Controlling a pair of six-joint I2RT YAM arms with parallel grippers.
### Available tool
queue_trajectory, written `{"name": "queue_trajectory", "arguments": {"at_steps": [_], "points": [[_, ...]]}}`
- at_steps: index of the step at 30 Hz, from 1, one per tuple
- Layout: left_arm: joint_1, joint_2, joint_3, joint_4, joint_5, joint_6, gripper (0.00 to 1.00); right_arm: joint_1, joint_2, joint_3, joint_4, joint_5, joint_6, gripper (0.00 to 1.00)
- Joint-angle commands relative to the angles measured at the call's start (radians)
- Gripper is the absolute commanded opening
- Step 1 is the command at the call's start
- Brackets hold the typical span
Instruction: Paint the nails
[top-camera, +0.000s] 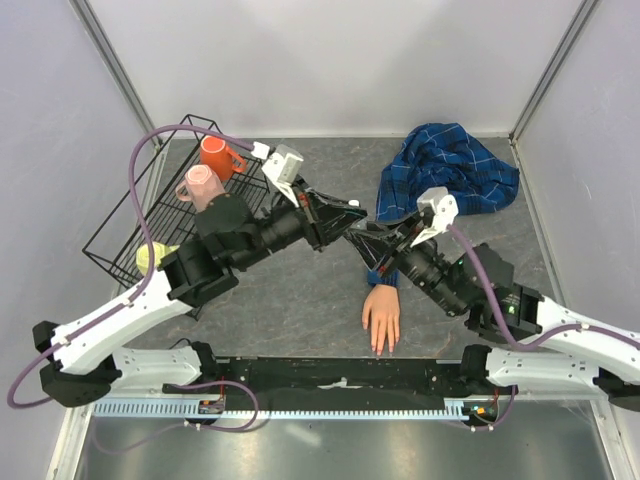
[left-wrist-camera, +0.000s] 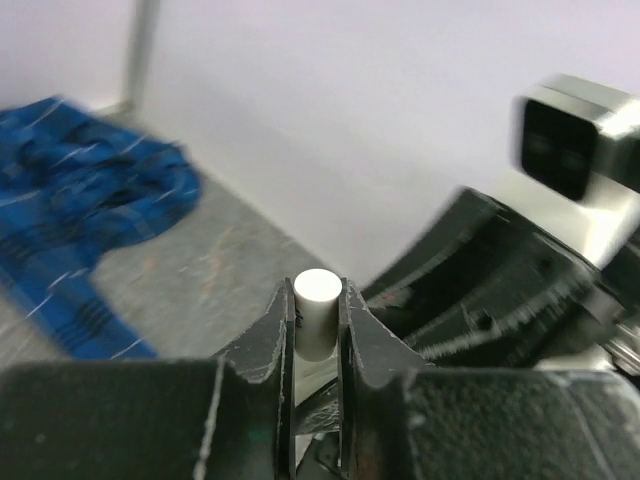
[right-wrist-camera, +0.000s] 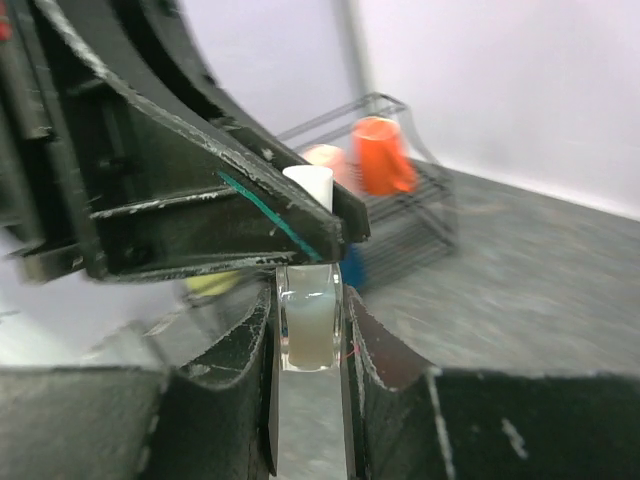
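Left end effector (left-wrist-camera: 315, 300) clamped the one white cap (left-wrist-camera: 317, 290), right end effector (right-wrist-camera: 308, 318) gripped the one clear bottle (right-wrist-camera: 308, 338); one mannequin hand (top-camera: 381, 315) lay by the counter (top-camera: 300, 295)'s near edge.

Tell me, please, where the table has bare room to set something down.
Bare grey table lies at the far wall between the wire rack and the plaid cloth, and near the front between the left arm and the mannequin hand. The middle is crowded: there the left gripper pinches the white cap and the right gripper the bottle.
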Motion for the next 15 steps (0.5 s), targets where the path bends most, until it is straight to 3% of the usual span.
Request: {"name": "queue_trajectory", "arguments": {"at_steps": [1, 4, 7, 8, 10, 11, 12, 15], "points": [[-0.101, 0.108, 0.063, -0.078, -0.321, -0.018, 0.02, 0.076, 0.052, -0.067, -0.095, 0.301, -0.15, 0.0], [-0.1, 0.098, 0.049, -0.047, -0.304, -0.024, 0.02, 0.074, -0.005, -0.101, -0.07, 0.19, -0.182, 0.0], [-0.098, 0.067, 0.02, 0.0, -0.173, 0.029, 0.27, 0.068, -0.057, -0.137, -0.062, 0.066, -0.185, 0.0], [-0.097, 0.058, -0.001, 0.04, -0.067, 0.045, 0.45, 0.066, -0.071, -0.14, -0.077, 0.016, -0.182, 0.0], [-0.08, 0.042, 0.003, 0.037, 0.042, 0.075, 0.58, 0.053, -0.106, -0.152, -0.09, -0.054, -0.162, 0.0], [-0.066, 0.039, 0.031, -0.008, 0.147, 0.077, 0.88, 0.048, -0.117, -0.154, -0.1, -0.116, -0.154, 0.0], [-0.036, 0.035, 0.037, -0.024, 0.186, 0.074, 0.96, 0.042, -0.128, -0.161, -0.105, -0.15, -0.145, 0.0], [0.046, -0.017, -0.001, 0.01, 0.349, 0.047, 0.98, 0.025, -0.166, -0.172, -0.113, -0.265, -0.11, 0.0]]}}
